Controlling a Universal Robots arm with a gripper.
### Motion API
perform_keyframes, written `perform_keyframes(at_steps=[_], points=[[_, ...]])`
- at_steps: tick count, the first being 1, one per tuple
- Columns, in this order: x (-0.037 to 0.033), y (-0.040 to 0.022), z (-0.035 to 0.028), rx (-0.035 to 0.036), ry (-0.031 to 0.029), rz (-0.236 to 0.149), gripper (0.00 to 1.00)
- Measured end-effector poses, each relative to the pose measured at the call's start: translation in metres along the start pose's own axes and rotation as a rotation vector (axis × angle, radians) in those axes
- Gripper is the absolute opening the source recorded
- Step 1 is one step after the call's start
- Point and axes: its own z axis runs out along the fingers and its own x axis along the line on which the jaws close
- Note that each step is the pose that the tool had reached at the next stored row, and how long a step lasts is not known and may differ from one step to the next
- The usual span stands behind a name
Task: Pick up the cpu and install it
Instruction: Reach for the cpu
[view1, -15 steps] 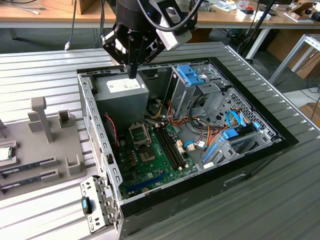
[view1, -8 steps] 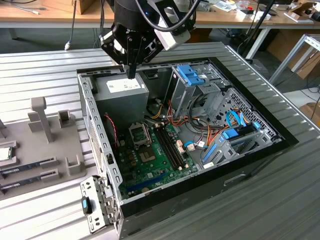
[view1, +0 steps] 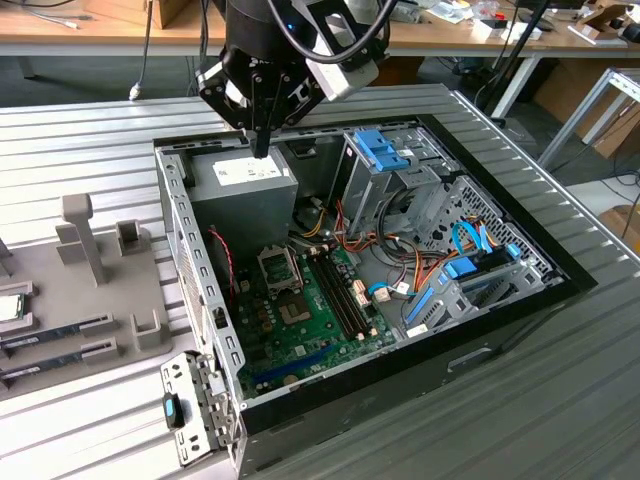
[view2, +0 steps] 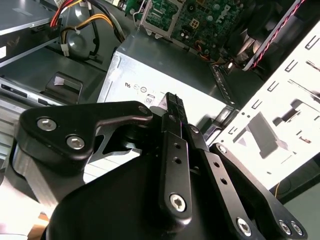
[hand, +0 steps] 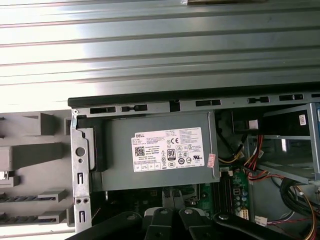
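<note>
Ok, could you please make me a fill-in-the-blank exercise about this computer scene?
1. The gripper hangs above the grey, white-labelled ____.
2. The cpu lies on the grey holder at the exterior view's ____ edge.
3. The motherboard inside the open case is ____ in colour.
Missing words: power supply; left; green.

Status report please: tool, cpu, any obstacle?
Tool shut, above power supply. Cpu on grey tray, exterior view's left. Case wall stands between.

Ribbed table (view1: 560, 400) bears open computer case (view1: 450, 362) and grey tray (view1: 60, 292).
</note>
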Motion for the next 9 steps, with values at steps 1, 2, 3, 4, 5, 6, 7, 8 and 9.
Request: perform_keyframes(at_steps=[1, 2, 3, 4, 5, 6, 7, 8, 9], points=[[0.0004, 0.0000, 0.0000, 0.0000, 0.0000, 0.000, 0.11], [0.0008, -0.0001, 0.0000, 0.0000, 0.0000, 0.000, 0.11], [0.0011, -0.0001, 0.0000, 0.0000, 0.0000, 0.000, 0.11], [0.0015, -0.0001, 0.0000, 0.0000, 0.0000, 0.000, 0.11], [0.0019, -0.0001, -0.0001, 0.0000, 0.0000, 0.000, 0.11], [0.0022, -0.0002, 0.0000, 0.0000, 0.0000, 0.000, 0.11], [0.0024, -0.0002, -0.0001, 0.0000, 0.0000, 0.000, 0.11], [0.0028, -0.0002, -0.0001, 0.0000, 0.0000, 0.000, 0.11], [0.0030, -0.0002, -0.0001, 0.0000, 0.0000, 0.000, 0.11]])
